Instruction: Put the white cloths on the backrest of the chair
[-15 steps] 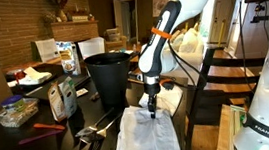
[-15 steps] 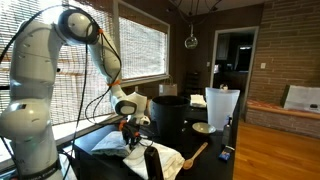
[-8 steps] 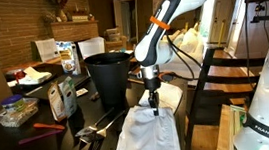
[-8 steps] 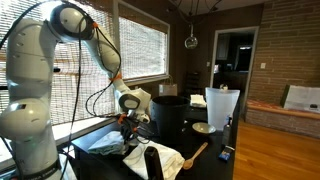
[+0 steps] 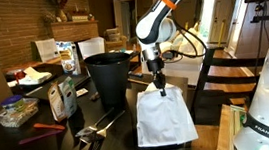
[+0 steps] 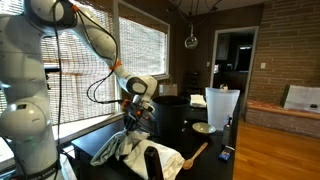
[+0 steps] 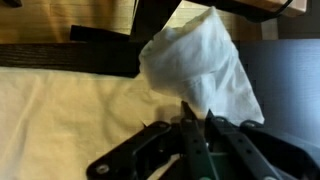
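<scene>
1. The carrying step is in hand; the end effector [image 5: 159, 83] is closed on the top edge of a white cloth [image 5: 165, 119], which is pinched between the fingers in the wrist view.
2. The white cloth hangs straight down from the grip, above the counter [image 5: 12, 148] and beside a black bin [image 5: 108, 73]; whether its lower hem touches the counter cannot be told.
3. The chair [image 5: 202, 83] stands just beyond the counter edge, near the hanging cloth; nothing is draped on its backrest yet.
4. The next move is judged to call for a lift above the top rail, a sideways carry across it, then a release with the cloth draped over both sides.
5. A second cloth [image 7: 60, 115] is seen lying flat on the counter; it is judged to remain for a later pass.
</scene>
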Robot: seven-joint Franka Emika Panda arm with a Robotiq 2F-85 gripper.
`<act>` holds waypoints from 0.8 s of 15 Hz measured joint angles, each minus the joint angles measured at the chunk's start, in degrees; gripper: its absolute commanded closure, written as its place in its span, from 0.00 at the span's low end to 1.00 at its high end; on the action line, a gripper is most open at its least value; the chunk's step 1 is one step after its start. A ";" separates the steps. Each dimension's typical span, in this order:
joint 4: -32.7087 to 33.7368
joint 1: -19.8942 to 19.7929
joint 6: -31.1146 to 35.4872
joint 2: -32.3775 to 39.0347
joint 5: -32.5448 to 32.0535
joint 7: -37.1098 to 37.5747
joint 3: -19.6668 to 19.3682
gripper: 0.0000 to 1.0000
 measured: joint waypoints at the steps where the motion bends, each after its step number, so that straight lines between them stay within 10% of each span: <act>1: 1.02 0.01 -3.07 -1.12 0.00 0.03 -0.46 0.98; 12: 7.92 -0.08 -17.87 -12.59 -11.12 0.42 -5.38 0.90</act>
